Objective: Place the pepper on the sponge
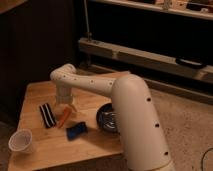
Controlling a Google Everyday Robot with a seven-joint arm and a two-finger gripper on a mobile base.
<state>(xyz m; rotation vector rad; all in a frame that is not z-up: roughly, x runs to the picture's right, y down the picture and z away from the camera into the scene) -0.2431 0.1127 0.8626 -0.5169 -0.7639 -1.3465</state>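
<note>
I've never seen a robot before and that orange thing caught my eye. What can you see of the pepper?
The pepper is a slim, tapered orange piece lying flat and slanted on the wooden table. It sits between the striped bar and the blue sponge, not on the sponge. The robot's pincer is right over its upper end; whether it touches cannot be told.

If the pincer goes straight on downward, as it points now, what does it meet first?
Most likely the pepper, lying on the table right below the pincer, between the striped bar and the sponge. Depth is unclear, so the pincer may be touching it.
</note>
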